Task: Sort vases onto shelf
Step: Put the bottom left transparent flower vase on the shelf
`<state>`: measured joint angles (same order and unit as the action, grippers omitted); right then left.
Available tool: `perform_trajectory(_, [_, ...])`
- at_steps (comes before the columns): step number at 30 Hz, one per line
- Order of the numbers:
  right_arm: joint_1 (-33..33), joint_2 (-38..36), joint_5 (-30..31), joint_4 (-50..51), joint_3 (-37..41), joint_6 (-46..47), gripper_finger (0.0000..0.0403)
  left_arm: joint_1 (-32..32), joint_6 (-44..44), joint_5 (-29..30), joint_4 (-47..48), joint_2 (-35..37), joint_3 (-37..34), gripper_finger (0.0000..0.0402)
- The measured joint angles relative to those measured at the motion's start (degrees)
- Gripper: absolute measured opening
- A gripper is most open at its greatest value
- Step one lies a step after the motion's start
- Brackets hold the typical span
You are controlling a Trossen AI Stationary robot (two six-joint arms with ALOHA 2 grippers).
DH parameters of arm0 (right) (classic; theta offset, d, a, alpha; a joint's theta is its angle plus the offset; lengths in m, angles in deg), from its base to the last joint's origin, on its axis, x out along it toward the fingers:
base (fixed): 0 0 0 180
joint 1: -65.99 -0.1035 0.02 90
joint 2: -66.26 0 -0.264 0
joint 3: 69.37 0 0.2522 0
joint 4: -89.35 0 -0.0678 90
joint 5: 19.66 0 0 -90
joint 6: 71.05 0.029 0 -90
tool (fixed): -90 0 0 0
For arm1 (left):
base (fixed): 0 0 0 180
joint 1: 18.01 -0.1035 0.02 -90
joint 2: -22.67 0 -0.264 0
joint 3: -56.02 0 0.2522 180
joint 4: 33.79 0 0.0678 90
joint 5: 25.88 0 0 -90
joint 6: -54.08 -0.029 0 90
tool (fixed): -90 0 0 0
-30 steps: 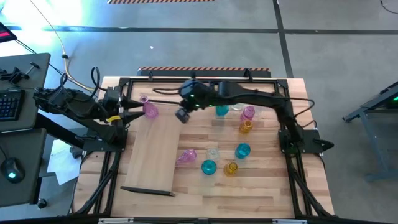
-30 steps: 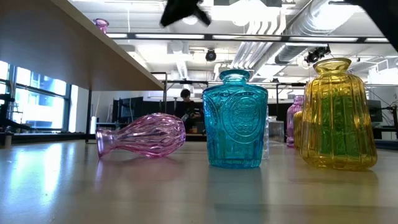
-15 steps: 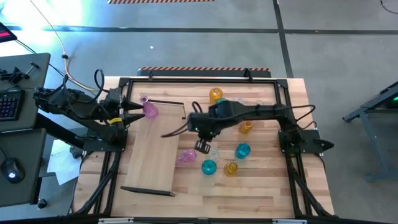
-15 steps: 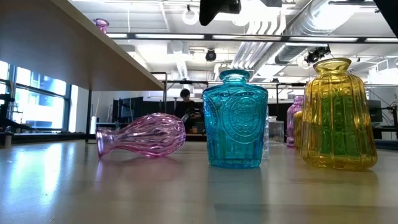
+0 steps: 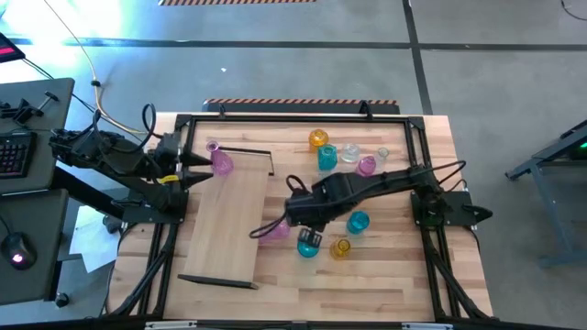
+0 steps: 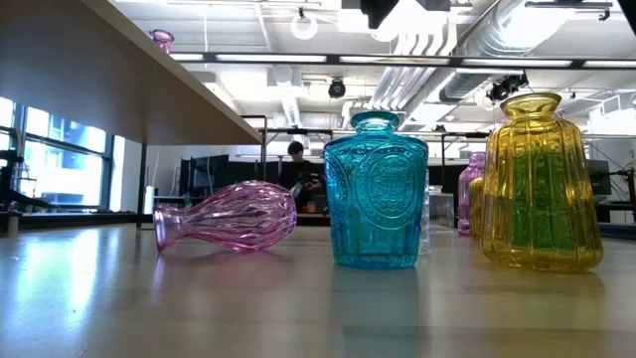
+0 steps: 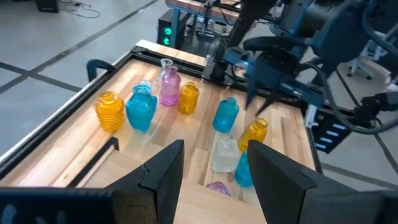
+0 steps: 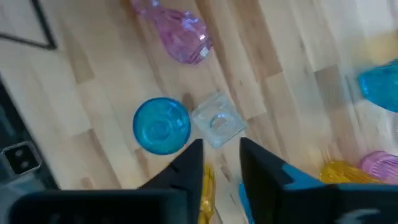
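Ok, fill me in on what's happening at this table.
The right claw hangs over the loose vases near the teal vase and the tipped-over pink vase, holding nothing. The left claw waits open by the shelf, where one pink vase already stands.

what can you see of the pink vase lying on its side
The pink vase is translucent ribbed glass with a rounded body tapering to a narrow neck and flared mouth. It lies tipped over on the butcher-block table, just beside the shelf's edge, near a teal vase that stands upright. No gripper touches it.
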<state>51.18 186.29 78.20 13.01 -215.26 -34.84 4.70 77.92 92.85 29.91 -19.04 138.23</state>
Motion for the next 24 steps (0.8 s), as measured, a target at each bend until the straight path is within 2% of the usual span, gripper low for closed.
perform_trajectory(5, [0.15,-1.21,4.73,0.09,5.65,2.09,0.0147,0.87,0.05,-1.65,0.10,0.48,0.00,0.0170])
perform_trajectory(10, [0.45,-6.94,5.84,-0.01,17.32,2.77,0.0157,2.79,0.97,-1.34,0.03,0.85,0.00,0.0170])
perform_trajectory(15, [1.82,-22.16,10.33,-3.83,33.76,10.31,0.0153,3.82,1.11,-1.17,0.01,0.85,0.00,0.0170])
perform_trajectory(18, [2.33,-34.48,12.56,-8.92,45.16,16.76,0.0151,3.94,1.19,0.02,0.01,0.85,0.00,0.0170])
perform_trajectory(22, [2.91,-49.91,12.94,-18.36,59.17,25.76,0.0151,3.94,1.60,1.96,0.00,0.85,0.00,0.0170])
perform_trajectory(24, [2.86,-55.32,10.67,-22.65,64.44,29.15,0.0151,3.94,2.22,2.00,-0.08,0.82,0.00,0.0170])
